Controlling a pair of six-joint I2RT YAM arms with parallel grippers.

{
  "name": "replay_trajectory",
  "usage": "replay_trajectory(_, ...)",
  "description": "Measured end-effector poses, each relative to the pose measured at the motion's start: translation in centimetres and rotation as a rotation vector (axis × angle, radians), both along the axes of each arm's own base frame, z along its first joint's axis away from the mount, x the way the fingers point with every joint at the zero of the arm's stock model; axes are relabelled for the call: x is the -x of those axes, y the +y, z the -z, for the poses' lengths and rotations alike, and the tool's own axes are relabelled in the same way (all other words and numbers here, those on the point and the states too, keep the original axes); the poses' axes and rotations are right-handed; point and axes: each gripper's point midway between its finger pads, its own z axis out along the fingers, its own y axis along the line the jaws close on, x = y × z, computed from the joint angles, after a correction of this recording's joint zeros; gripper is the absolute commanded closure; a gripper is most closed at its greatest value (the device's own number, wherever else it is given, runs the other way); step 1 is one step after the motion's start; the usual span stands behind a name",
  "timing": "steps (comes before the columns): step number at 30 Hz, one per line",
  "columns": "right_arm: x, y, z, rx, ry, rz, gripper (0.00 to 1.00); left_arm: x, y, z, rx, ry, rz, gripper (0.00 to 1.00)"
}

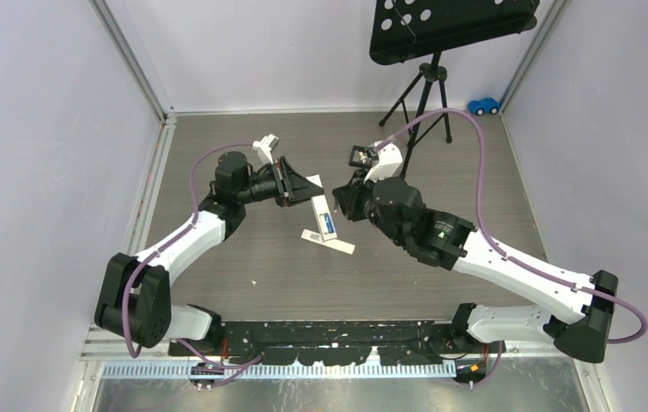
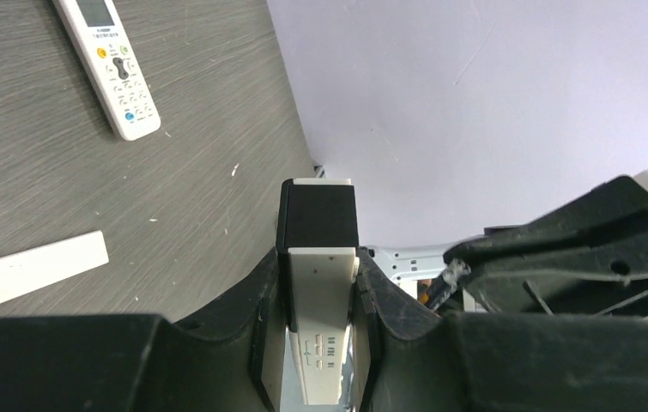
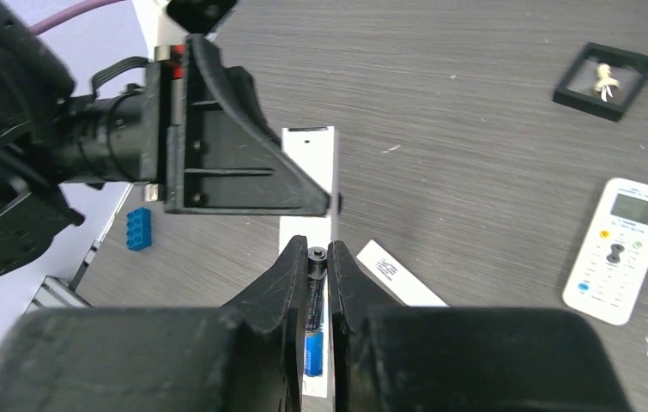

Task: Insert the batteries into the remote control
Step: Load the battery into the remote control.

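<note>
White remote (image 2: 321, 343) sits clamped in the left claw (image 2: 318, 296), the right claw (image 3: 317, 268) pinching a dark grey battery (image 3: 313, 348) close by.

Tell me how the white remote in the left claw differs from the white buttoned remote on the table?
The slim white remote is clamped in the left gripper; the white buttoned remote lies free on the table. The buttoned remote shows a screen and coloured buttons; the clamped one shows small buttons. Both are white and long.
</note>
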Motion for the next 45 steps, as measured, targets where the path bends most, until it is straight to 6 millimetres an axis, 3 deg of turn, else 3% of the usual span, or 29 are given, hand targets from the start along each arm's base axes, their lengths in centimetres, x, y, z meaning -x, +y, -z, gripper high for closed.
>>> replay_trajectory(9,0.7,2.7,0.3,0.046,-0.057,-0.08,0.99,0.3,-0.3,-1.1,0.06,0.036,0.018,1.0)
replay_trajectory(21,1.2,3.4,1.5,0.085,-0.073,-0.139,0.98,0.2,-0.5,-1.2,0.095,0.076,0.02,1.0)
replay_trajectory(27,1.6,3.7,1.8,0.092,-0.072,-0.159,0.81,0.2,-0.5,-1.3,0.1,0.084,0.019,1.0)
replay_trajectory(45,2.6,3.4,1.5,0.075,-0.064,-0.204,0.58,0.1,-0.5,-0.9,0.098,0.087,0.019,1.0)
